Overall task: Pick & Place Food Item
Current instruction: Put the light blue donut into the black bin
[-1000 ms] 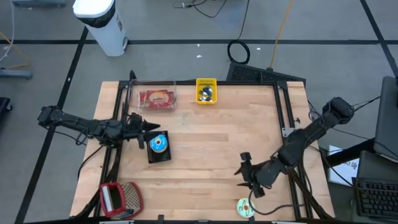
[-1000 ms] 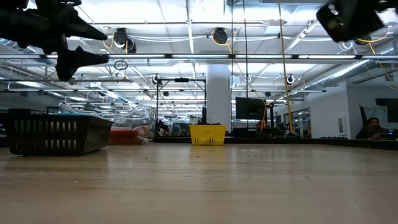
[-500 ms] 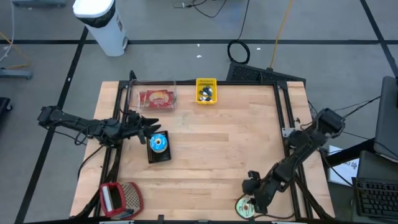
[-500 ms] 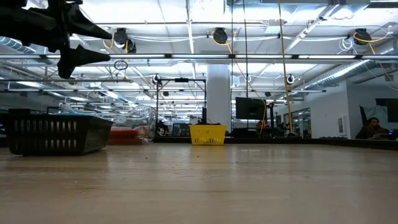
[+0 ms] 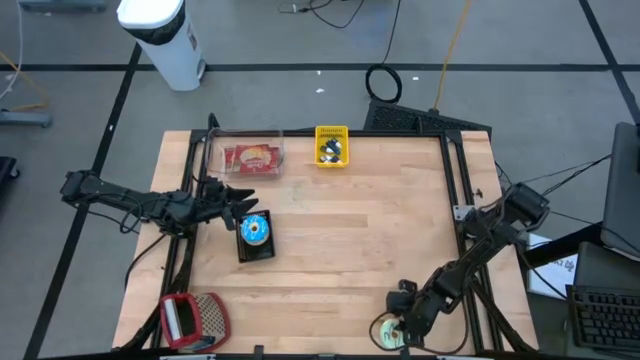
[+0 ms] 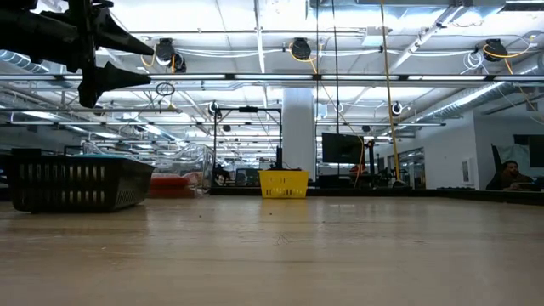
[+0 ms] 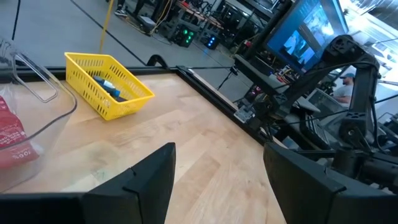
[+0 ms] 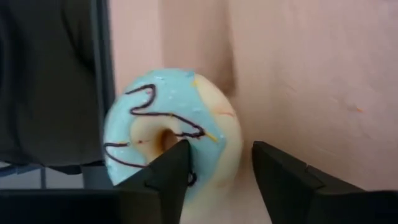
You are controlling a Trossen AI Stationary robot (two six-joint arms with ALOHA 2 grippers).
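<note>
A donut with pale blue icing and dark drizzle (image 8: 163,127) lies flat at the table's near edge (image 5: 386,334), beside the dark frame. My right gripper (image 8: 219,155) is open and hangs right over it (image 5: 400,312), pointing down. One finger stands in front of the donut's hole and the other past its outer rim. My left gripper (image 5: 240,202) is open and empty. It hovers high over the table's left side (image 6: 106,58), beside a black basket (image 5: 255,238) that holds a blue round item. My right gripper comes at the donut from above with its fingers apart, about the ring's side nearest the table's middle (image 8: 214,127). Whether a finger (image 8: 168,177) touches the icing, I cannot tell. The donut lies flat on the table.
A clear container with a red packet (image 5: 252,158) and a small yellow basket (image 5: 332,146) stand at the far edge. A red item and a mesh piece (image 5: 195,318) lie at the near left corner. Bare wood (image 5: 350,230) spans the middle.
My right gripper has travelled from the table's near right area toward the near edge and come down over the donut, turning to point downward. The donut has stayed in place.
</note>
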